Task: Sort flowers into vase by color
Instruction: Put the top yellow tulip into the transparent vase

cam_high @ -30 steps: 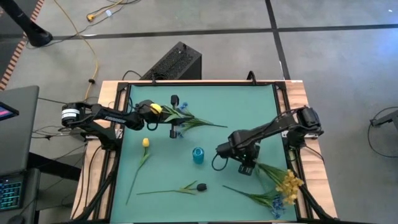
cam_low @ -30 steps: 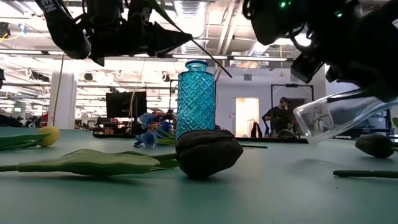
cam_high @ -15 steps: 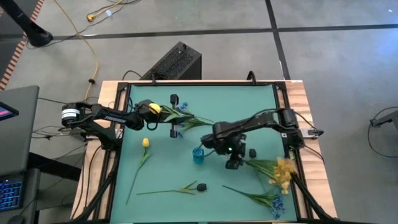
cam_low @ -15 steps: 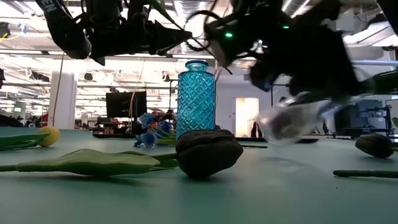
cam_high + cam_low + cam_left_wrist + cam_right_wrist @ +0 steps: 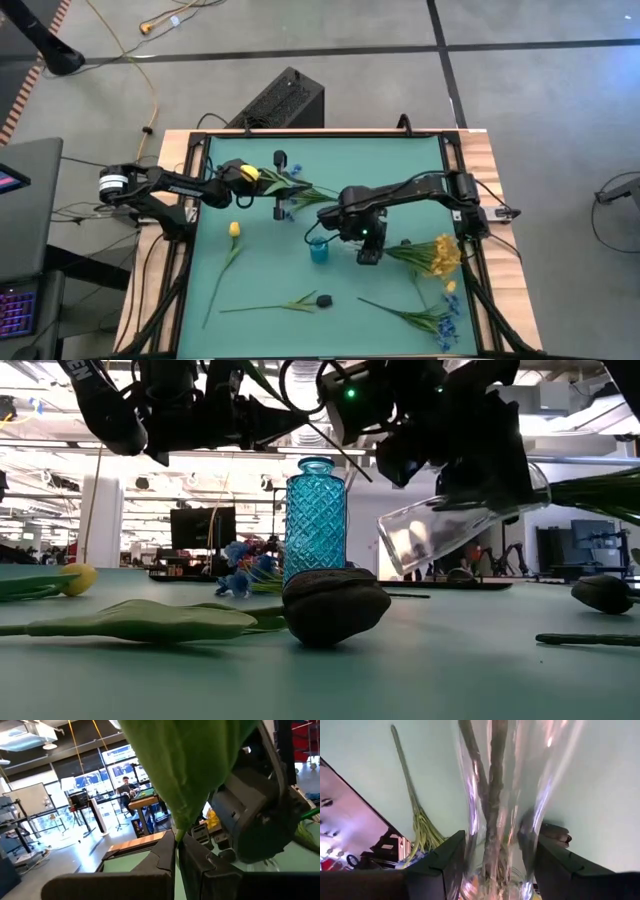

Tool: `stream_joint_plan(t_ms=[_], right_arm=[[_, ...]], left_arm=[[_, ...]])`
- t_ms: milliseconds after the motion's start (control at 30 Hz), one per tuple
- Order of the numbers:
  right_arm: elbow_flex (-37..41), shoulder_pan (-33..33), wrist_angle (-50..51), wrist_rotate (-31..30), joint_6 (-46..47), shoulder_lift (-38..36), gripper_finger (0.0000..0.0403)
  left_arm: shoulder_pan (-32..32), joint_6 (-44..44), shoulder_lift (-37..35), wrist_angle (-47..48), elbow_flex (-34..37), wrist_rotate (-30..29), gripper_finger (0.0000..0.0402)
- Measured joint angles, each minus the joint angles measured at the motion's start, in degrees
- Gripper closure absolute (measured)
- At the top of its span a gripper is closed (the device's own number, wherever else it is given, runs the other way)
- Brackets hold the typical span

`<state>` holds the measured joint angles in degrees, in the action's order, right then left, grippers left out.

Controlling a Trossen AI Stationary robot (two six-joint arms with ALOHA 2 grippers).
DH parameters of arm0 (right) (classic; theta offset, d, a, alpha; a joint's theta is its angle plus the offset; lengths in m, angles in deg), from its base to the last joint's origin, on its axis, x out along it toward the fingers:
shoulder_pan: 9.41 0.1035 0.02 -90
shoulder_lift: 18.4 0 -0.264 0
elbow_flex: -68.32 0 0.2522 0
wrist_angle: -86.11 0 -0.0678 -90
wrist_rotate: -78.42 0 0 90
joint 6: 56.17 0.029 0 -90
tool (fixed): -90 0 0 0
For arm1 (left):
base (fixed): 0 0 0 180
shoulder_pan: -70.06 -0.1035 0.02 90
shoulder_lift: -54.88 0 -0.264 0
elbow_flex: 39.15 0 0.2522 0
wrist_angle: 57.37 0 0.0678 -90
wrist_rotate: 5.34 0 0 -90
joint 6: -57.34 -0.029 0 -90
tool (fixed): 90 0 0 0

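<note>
**We are carrying a clear vase of yellow flowers while a tulip waits in our other gripper.**

Our right gripper (image 5: 366, 243) is clamped on a clear glass vase (image 5: 455, 530), tilted well off upright and lifted off the table (image 5: 400, 170) just right of the blue vase (image 5: 319, 249); yellow sprays (image 5: 438, 255) stick out of its mouth, away from the blue vase. Our left gripper (image 5: 262, 183) hangs up and left of the blue vase, closed on the green stalk of a yellow tulip (image 5: 249, 174). Loose stems lie around the blue vase: a second yellow tulip (image 5: 234, 229) to its left, a dark bud (image 5: 324, 299) below it, a blue spray (image 5: 445, 322) far to its lower right. We judge the step to be repositioning the clear vase; next it needs righting and setting down clear of the blue vase, then the held tulip can go in with the yellows.
</note>
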<state>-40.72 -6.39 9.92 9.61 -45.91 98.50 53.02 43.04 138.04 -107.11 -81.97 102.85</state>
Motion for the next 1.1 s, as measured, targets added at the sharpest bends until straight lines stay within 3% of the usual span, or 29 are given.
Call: stream_joint_plan(t_ms=[367,567,833,1100], right_arm=[[0.0,-1.8,0.0,-20.1,-8.9,0.0,0.0180],[0.4,-1.9,-2.5,-21.0,-7.9,0.5,0.0176],[7.8,-3.2,-10.2,-20.9,-2.2,0.5,0.0172],[8.8,-3.2,-13.0,-16.9,2.0,0.0,0.0123]], left_arm=[[0.0,1.0,0.0,0.0,0.0,0.0,0.0401],[0.0,1.2,0.0,0.0,0.0,0.0,0.0401],[0.0,1.5,0.0,0.0,0.0,2.5,0.0401],[0.0,1.5,0.0,-0.1,0.0,2.5,0.0402]])
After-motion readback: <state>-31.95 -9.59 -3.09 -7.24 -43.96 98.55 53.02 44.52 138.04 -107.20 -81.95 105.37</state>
